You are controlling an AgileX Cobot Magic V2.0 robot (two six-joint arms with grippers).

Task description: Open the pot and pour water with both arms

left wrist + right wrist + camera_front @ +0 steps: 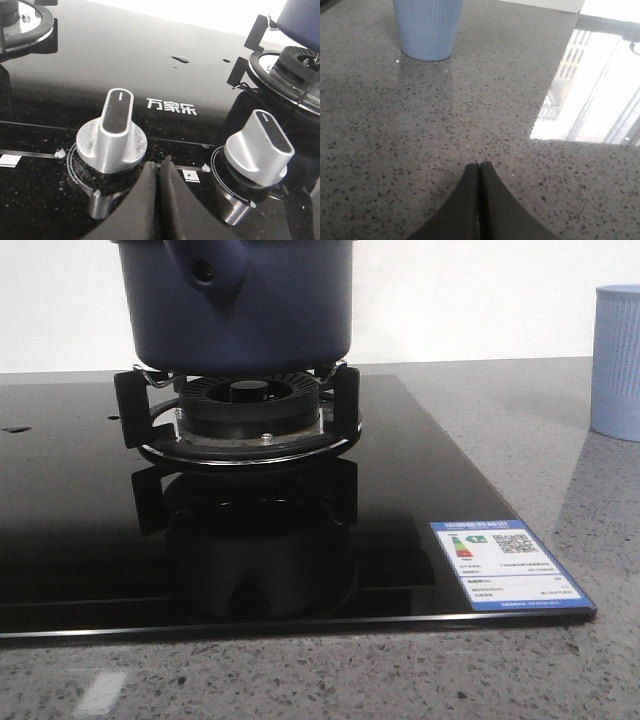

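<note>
Speckled grey tabletop (300,680) fills the lower edge of the front view, carrying a black glass hob (60,540) with an energy label (507,565) at its lower-right corner — the navy pot (270,310) sits on the burner grate (240,415) at top centre, its stubby holed handle toward the camera. At the right edge stands a pale blue ribbed cup (616,360). Both claws are pressed together and empty: the left claw (160,172) between two silver knobs (114,132), the right claw (479,172) over bare tabletop.
</note>
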